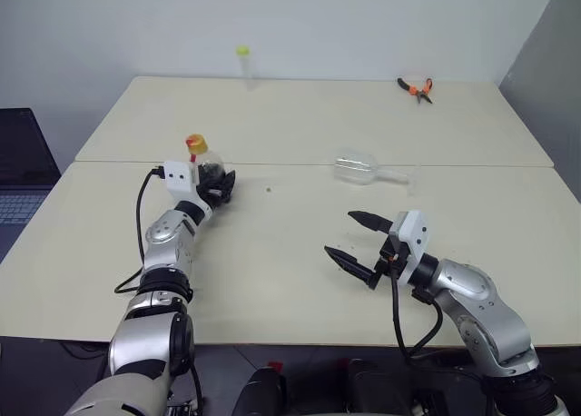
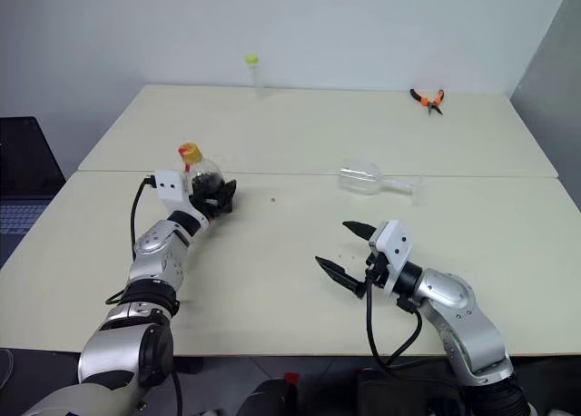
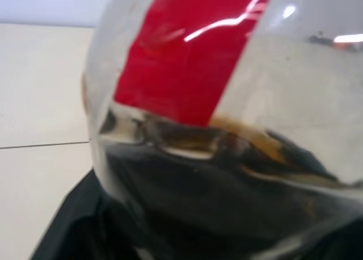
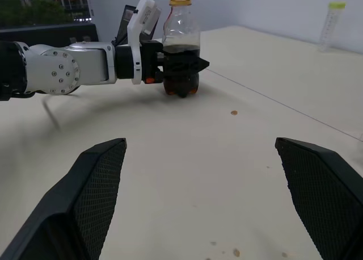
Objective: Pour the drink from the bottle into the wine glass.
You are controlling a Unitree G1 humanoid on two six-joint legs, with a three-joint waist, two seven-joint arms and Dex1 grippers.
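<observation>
The bottle point(image 1: 203, 163), small and clear with a red neck band and a yellow-orange cap, stands upright on the left part of the table. The dark drink point(image 4: 181, 78) fills its lower part. My left gripper point(image 1: 218, 185) is shut on the bottle's lower body, one black finger on each side; in the left wrist view the bottle point(image 3: 227, 101) sits right against the camera. The wine glass point(image 1: 361, 167) lies on its side near the table's middle, stem pointing right. My right gripper point(image 1: 339, 232) hovers open in front of the glass, holding nothing.
A thin clear tube with a yellow-green cap point(image 1: 243, 62) stands at the table's far edge. Orange-handled pliers point(image 1: 416, 89) lie at the far right. A laptop point(image 1: 18, 171) sits off the table's left side. A seam point(image 1: 300, 164) crosses the table.
</observation>
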